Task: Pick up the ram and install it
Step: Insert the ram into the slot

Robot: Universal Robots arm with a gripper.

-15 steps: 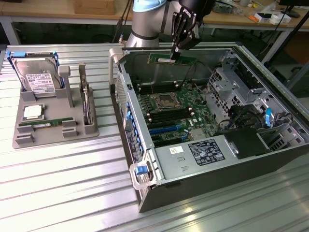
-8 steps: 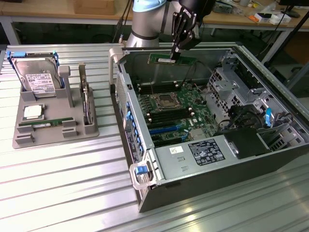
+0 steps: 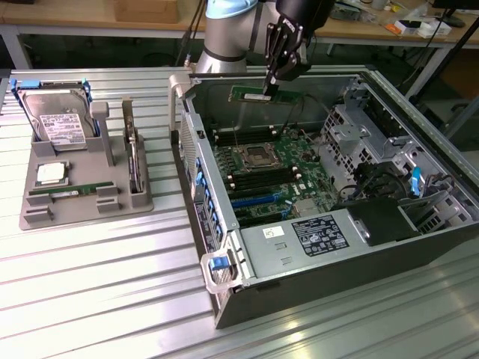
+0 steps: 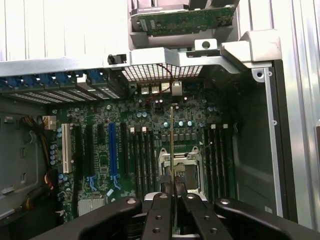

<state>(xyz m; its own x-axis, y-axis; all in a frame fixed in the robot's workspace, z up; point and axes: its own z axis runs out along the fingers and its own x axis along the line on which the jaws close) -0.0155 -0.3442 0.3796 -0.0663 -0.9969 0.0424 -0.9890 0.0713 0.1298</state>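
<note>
Jaws first, since they sit right under the wrist camera: they're pressed onto the ram (image 4: 173, 150), pinching it by one long edge. From there I see the stick edge-on, just a thin line running away over the board. That grip makes sense to me, since it leaves the opposite edge free and pointing down at the motherboard (image 3: 262, 172).

From the exterior view the ram (image 3: 251, 93) hangs level in the air over the far side of the open computer case (image 3: 352, 254), well clear of the board, touching nothing but the jaws. Its length runs the same way as the memory slots (image 4: 142, 160), which I reckon is the point of holding it this way. It lines up over the CPU socket (image 4: 179, 167) between the two slot banks, so I'd say it isn't over a slot yet.

Off to the exterior view's left, the grey parts holder (image 3: 82, 202) sits on the tabletop (image 3: 112, 299), with a hard drive (image 3: 56, 120), a processor chip (image 3: 51, 173) and another green stick (image 3: 71, 191) parked in its pockets.
</note>
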